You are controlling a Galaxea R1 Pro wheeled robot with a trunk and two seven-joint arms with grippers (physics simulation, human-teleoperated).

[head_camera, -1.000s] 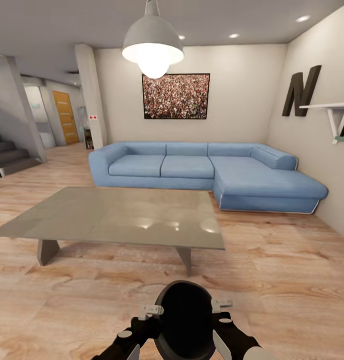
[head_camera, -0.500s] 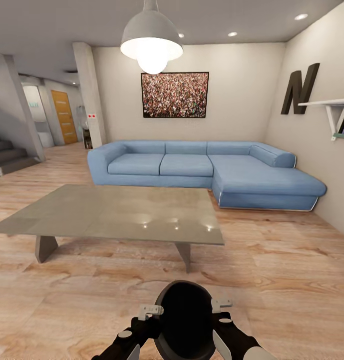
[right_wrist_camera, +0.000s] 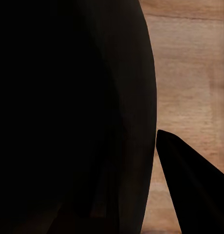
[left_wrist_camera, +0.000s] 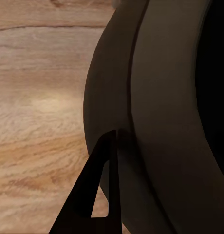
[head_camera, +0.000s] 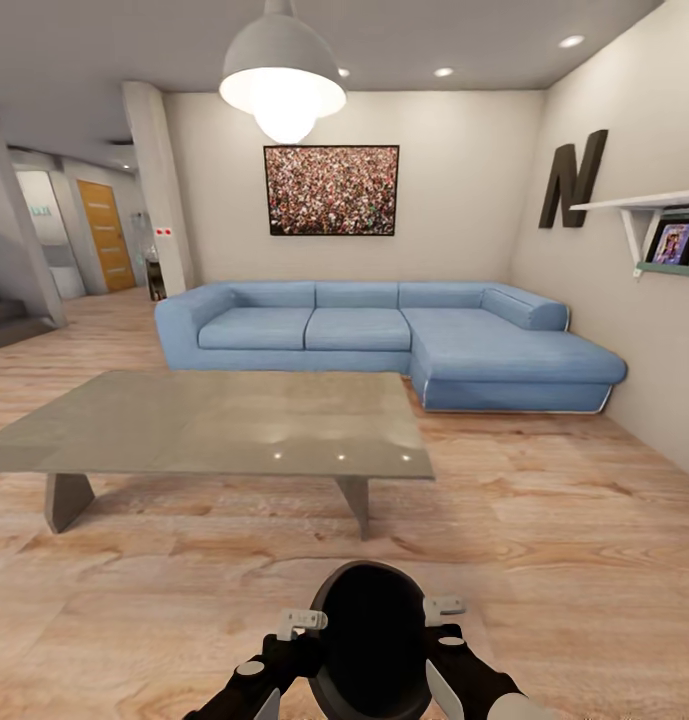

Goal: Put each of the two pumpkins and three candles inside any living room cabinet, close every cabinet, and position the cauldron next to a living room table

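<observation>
The black cauldron (head_camera: pixel 369 640) hangs low in front of me over the wood floor, mouth facing the head camera. My left gripper (head_camera: pixel 302 625) and right gripper (head_camera: pixel 442 610) clamp its rim from either side. The left wrist view shows the cauldron's wall (left_wrist_camera: pixel 160 112) with one dark finger (left_wrist_camera: pixel 100 190) pressed against its outside. The right wrist view shows the wall (right_wrist_camera: pixel 68 112) beside another finger (right_wrist_camera: pixel 190 185). The low table (head_camera: pixel 214 425) with the glossy grey-beige top stands a short way ahead, slightly left. Pumpkins, candles and cabinet are out of view.
A blue corner sofa (head_camera: pixel 384 335) stands behind the table against the far wall. A pendant lamp (head_camera: pixel 282 85) hangs over the table. A wall shelf (head_camera: pixel 649 215) juts out at the right. A column (head_camera: pixel 159 190) and stairs (head_camera: pixel 4 315) are at the left.
The whole room has slid left in the head view, so the camera moved. The cauldron and both grippers keep the same place in the picture.
</observation>
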